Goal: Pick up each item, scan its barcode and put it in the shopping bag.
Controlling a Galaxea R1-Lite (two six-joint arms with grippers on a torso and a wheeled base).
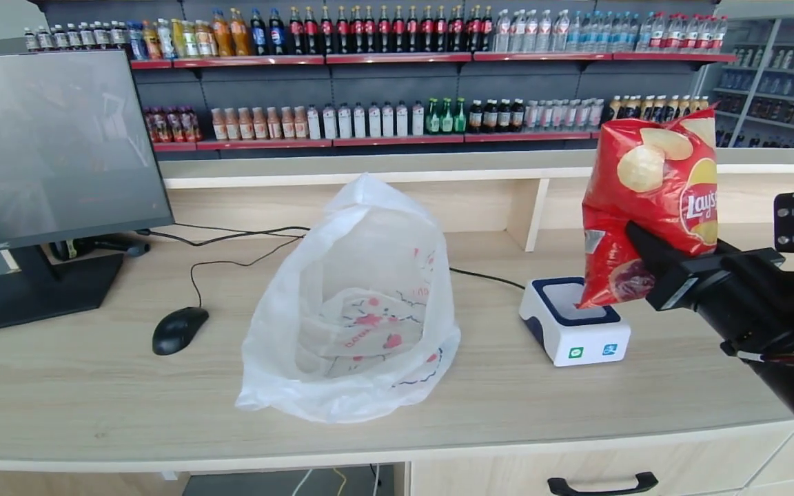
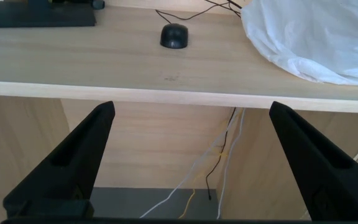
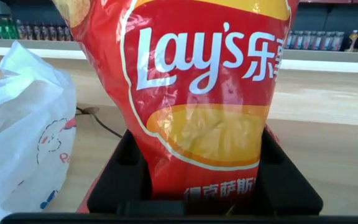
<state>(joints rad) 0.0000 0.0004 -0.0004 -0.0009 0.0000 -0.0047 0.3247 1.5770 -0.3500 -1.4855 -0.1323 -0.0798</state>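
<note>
Chip bag [image 1: 645, 186], seemingly light, crinkly and crushable, is pinched low by the right gripper [image 1: 631, 251] over the scanner [image 1: 576, 337], best gripped gently.

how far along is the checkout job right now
Done: the chip bag is picked up, gripped in the right claw. In hand: its lower end hangs over the scanner, so scanning looks underway. Left: bagging it; the shopping bag stands open with no goods visible inside.
</note>
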